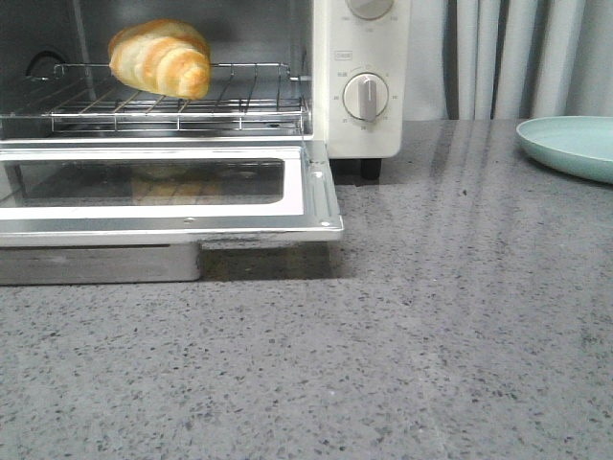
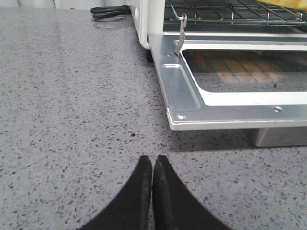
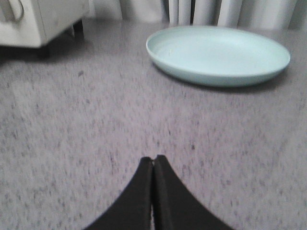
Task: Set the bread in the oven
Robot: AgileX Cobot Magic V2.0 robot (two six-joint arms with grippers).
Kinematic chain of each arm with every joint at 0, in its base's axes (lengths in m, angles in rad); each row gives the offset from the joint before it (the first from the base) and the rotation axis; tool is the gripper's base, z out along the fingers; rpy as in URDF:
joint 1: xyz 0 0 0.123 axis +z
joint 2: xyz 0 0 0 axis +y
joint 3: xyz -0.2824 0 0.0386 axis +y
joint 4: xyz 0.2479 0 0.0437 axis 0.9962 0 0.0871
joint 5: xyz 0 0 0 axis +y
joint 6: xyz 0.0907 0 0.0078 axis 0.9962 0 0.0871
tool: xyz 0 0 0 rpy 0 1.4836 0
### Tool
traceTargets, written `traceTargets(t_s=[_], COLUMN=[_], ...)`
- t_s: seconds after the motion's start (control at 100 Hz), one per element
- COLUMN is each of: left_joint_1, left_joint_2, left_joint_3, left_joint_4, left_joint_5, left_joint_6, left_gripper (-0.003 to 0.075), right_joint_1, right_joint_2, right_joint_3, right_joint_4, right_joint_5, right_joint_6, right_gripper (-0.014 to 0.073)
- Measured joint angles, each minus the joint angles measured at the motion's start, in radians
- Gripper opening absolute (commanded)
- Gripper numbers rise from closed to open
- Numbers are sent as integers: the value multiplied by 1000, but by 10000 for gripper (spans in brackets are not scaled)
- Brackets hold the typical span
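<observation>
The bread point(image 1: 163, 57), a golden-brown striped croissant roll, lies on the wire rack point(image 1: 239, 101) inside the cream-white oven point(image 1: 359, 115). The oven's glass door point(image 1: 316, 192) hangs open, flat over the counter. A sliver of the bread shows in the left wrist view point(image 2: 283, 5) above the rack. My left gripper point(image 2: 152, 158) is shut and empty, low over the grey counter in front of the door's corner point(image 2: 180, 115). My right gripper point(image 3: 153, 158) is shut and empty over the counter, short of the plate. Neither gripper shows in the front view.
A pale green plate point(image 1: 575, 144) sits at the right back of the counter, also in the right wrist view point(image 3: 218, 55). A black cable point(image 2: 110, 10) lies beside the oven. A metal tray point(image 1: 96, 264) sits under the open door. Curtains hang behind.
</observation>
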Motion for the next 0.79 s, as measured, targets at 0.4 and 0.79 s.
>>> traceTargets(t_s=[0.4,0.79], left_joint_1=[0,0], left_joint_2=[0,0], left_joint_3=[0,0], left_joint_4=[0,0], left_joint_5=[0,0], left_joint_6=[0,0], left_gripper=[-21,-21], right_joint_1=[-1,-1], right_joint_2=[-50,-50], right_joint_3=[0,0], right_joint_4=[-17,-18], right_joint_5=[73,73], right_joint_6=[-37,-44], right_gripper=[-69,-69])
